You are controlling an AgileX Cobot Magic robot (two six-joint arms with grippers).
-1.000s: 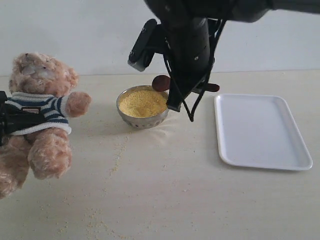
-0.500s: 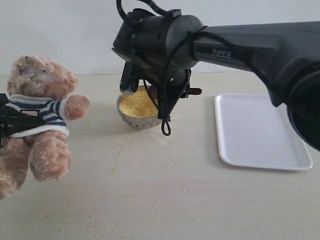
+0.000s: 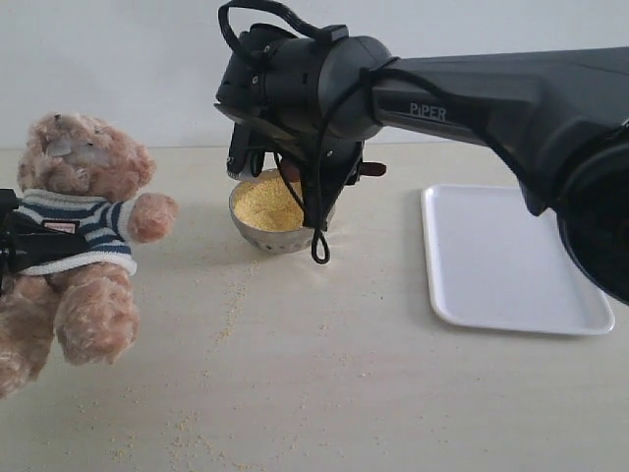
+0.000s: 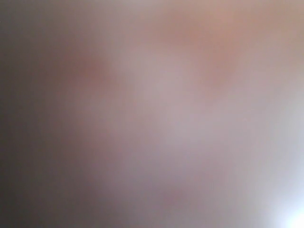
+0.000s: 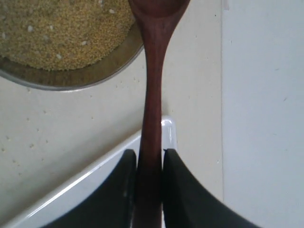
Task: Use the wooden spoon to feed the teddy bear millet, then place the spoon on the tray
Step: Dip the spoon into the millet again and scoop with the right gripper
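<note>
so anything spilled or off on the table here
Yes: loose millet is scattered over the table, trailing from the steel bowl toward the front of the exterior view, so some has spilled. The left wrist view is one blur, showing nothing usable. The tray looks clean.

The left wrist view is all blur, pink and grey, and nothing in it can be told. In the exterior view the left gripper [image 3: 39,241] is mostly cut off by the edge, and so is one leg of the bear [image 3: 84,157]. The right arm [image 3: 324,88] hides the far rim of the bowl [image 3: 270,236] and most of the spoon [image 3: 371,169]. In the right wrist view the spoon's scoop, far ahead of the fingers [image 5: 183,190], runs off the edge. The fingers hide part of the tray [image 5: 167,130].
</note>
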